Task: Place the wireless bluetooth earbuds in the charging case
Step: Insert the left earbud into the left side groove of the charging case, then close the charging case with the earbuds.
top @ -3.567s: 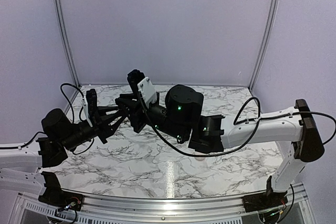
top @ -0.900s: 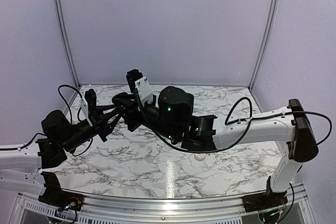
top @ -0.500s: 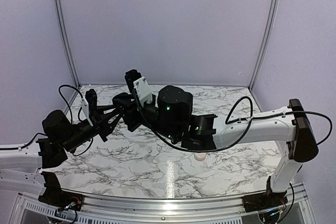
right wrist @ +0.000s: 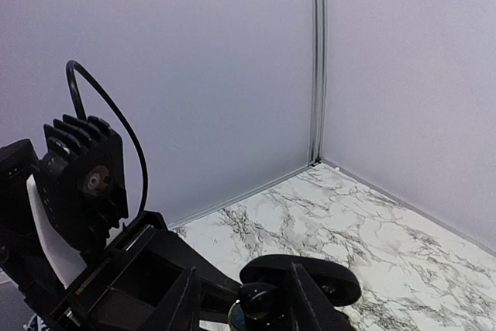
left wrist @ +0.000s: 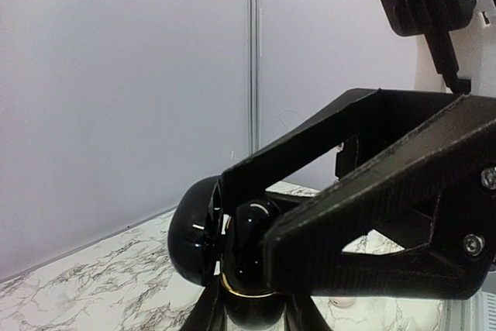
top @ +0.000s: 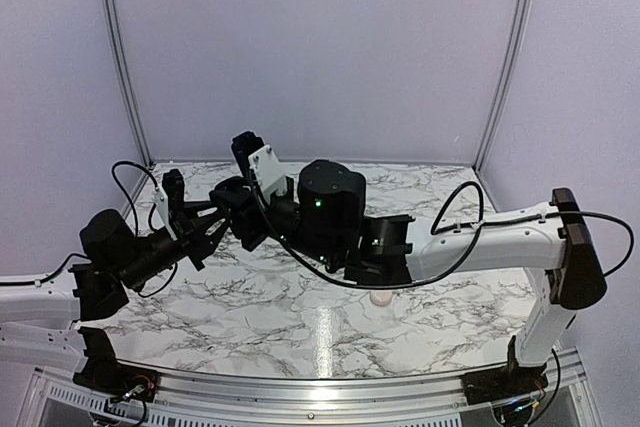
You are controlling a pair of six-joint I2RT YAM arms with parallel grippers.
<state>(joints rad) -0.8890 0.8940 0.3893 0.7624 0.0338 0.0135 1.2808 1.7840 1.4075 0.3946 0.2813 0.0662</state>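
Two arms met in the air above the left half of the desk [top: 300,332], well clear of its marbled top. The left end effector [top: 214,225] was clamped on the black charging case [left wrist: 246,306]. It held the case up with the lid [left wrist: 194,239] swung open to one side and a thin gold rim [left wrist: 242,291] showing at the mouth. The right end effector [right wrist: 248,301] reached in from the opposite side, its fingers opening around a glossy black earbud [left wrist: 253,221]. The bud sat right at the case's opening. Whether it had already entered its well could not be told, because the fingers hid the seat. A small pale speck [top: 380,297] lay on the desk under the right forearm, too small to identify.

The step in hand appeared to be seating the bud. Done well, it would need the left arm to hold the case steady with its mouth facing the incoming bud. The right arm would need to advance slowly along the axis of the well, not across it. A slight roll of the wrist might be needed so the bud's shape matched the well before any pressing. Pressure would have to be light, since a skewed push could tip the case in its grip. The right fingers ought to part only once the bud sat flush. They should then back straight out, so as not to drag the bud free or knock the lid.
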